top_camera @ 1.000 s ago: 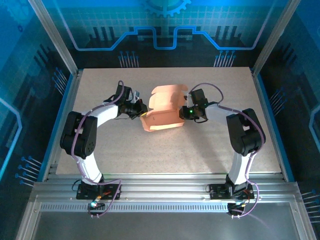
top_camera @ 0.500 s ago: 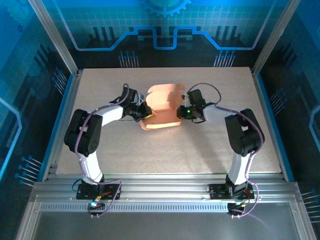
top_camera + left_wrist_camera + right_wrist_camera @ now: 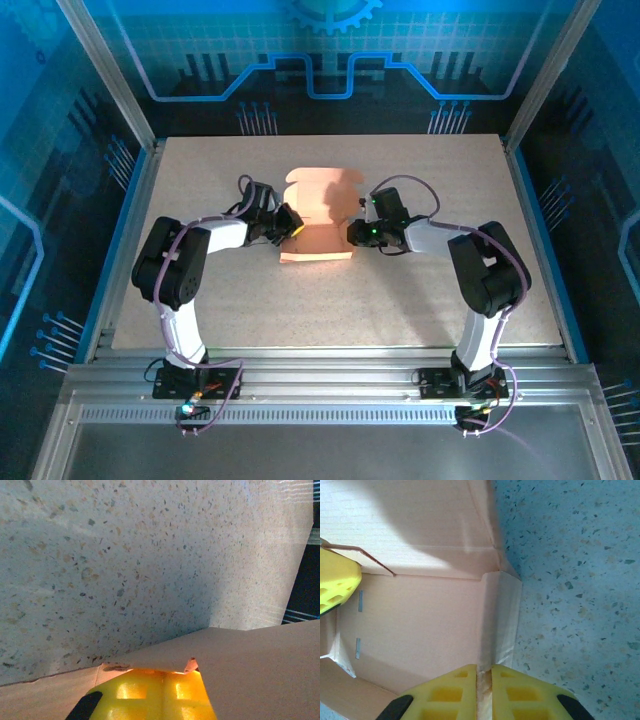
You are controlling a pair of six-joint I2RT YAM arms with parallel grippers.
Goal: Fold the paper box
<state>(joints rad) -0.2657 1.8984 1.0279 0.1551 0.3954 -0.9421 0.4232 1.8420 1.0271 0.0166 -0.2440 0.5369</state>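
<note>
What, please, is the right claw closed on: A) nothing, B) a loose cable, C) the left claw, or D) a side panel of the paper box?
D: the right wrist view shows the right claw pinching a thin panel of the paper box between its yellow fingers.

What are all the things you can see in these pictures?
paper box: one, pinkish tan, lying open in the middle of the table, between the two grippers.
table: one, pale grey with speckles, under everything.
walls: three, glowing blue with line patterns, behind the table and on both sides.
metal base: one, silver and ridged, along the near edge, with both arms bolted on.
left arm: one, black and white, left side of the table.
right arm: one, black and white, right side of the table.
left gripper: one, yellow fingers, shut, at the box's left edge.
right gripper: one, yellow fingers, shut on the box's right wall.
</note>
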